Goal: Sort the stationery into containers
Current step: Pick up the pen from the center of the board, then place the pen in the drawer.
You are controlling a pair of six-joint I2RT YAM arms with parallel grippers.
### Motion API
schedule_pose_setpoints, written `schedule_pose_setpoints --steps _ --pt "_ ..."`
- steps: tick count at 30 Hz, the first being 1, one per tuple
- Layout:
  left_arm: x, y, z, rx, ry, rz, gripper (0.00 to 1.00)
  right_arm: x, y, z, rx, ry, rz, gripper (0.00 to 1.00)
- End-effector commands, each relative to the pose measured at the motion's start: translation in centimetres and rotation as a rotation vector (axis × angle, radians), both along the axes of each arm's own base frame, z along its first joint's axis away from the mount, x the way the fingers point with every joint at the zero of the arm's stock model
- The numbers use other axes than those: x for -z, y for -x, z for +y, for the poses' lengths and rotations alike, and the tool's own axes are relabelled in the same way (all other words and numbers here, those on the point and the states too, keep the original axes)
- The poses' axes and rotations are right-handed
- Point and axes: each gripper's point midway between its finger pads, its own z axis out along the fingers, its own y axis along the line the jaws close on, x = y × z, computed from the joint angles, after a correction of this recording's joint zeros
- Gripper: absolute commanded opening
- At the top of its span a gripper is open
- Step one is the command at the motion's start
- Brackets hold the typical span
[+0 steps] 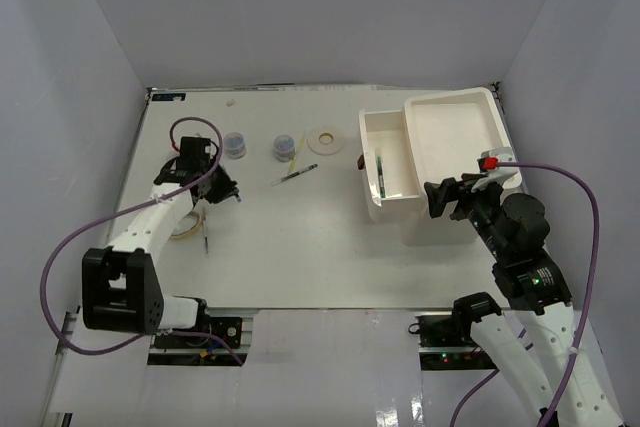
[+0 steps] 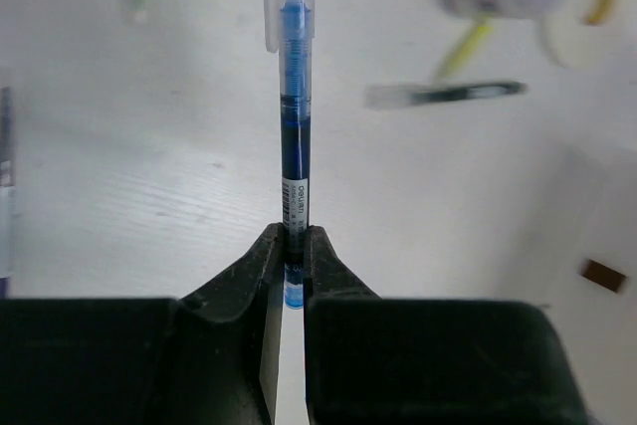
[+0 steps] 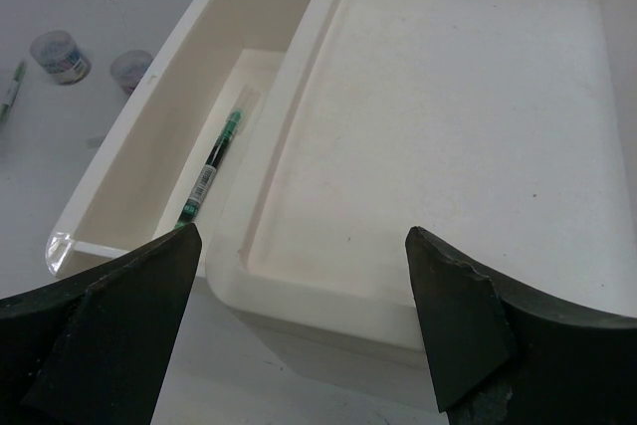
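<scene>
My left gripper [image 1: 226, 190] [image 2: 292, 246] is shut on the lower end of a blue pen [image 2: 292, 136], held above the table. Two clear jars [image 1: 235, 144] [image 1: 285, 146], a cream tape ring [image 1: 325, 139], a dark pen [image 1: 293, 175] and a pale yellow pen [image 1: 298, 154] lie beyond it. The white organiser [image 1: 455, 97] stands at the right with one drawer [image 1: 366, 137] pulled out, and a green pen [image 1: 381, 175] [image 3: 214, 168] lies inside. My right gripper [image 1: 447, 197] [image 3: 299, 316] is open and empty over the organiser's near corner [image 3: 299, 296].
A pale loop [image 1: 187, 229] lies partly under the left arm, with a thin pen [image 1: 206, 238] beside it. A small brown handle [image 1: 360, 161] shows at the organiser's left. Grey walls enclose the table on three sides.
</scene>
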Motion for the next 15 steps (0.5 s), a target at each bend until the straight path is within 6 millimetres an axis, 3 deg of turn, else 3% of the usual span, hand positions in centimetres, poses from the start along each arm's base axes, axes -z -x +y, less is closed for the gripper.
schedule_pose_setpoints --steps 1,4,5,6,13,15 --pt "-10.4 -1.6 -5.1 0.135 0.168 -0.297 0.00 1.3 0.1 0.1 0.000 0.010 0.062 0.90" --pt "-15.9 -1.4 -9.2 0.233 0.239 -0.416 0.01 1.2 0.0 0.1 -0.001 0.009 0.064 0.90" --pt "-18.3 -0.9 -11.4 0.277 0.282 -0.458 0.01 1.1 0.0 0.1 0.000 0.007 0.065 0.90" --pt "-19.4 -0.7 -12.5 0.298 0.307 -0.479 0.01 1.1 0.0 0.1 -0.001 0.008 0.066 0.90" --pt "-25.4 2.7 -23.0 0.497 0.560 -0.557 0.01 0.4 0.0 0.1 0.001 0.002 0.062 0.90" --pt "-25.8 2.7 -25.4 0.522 0.592 -0.557 0.01 0.2 0.2 0.0 0.002 0.005 0.064 0.90"
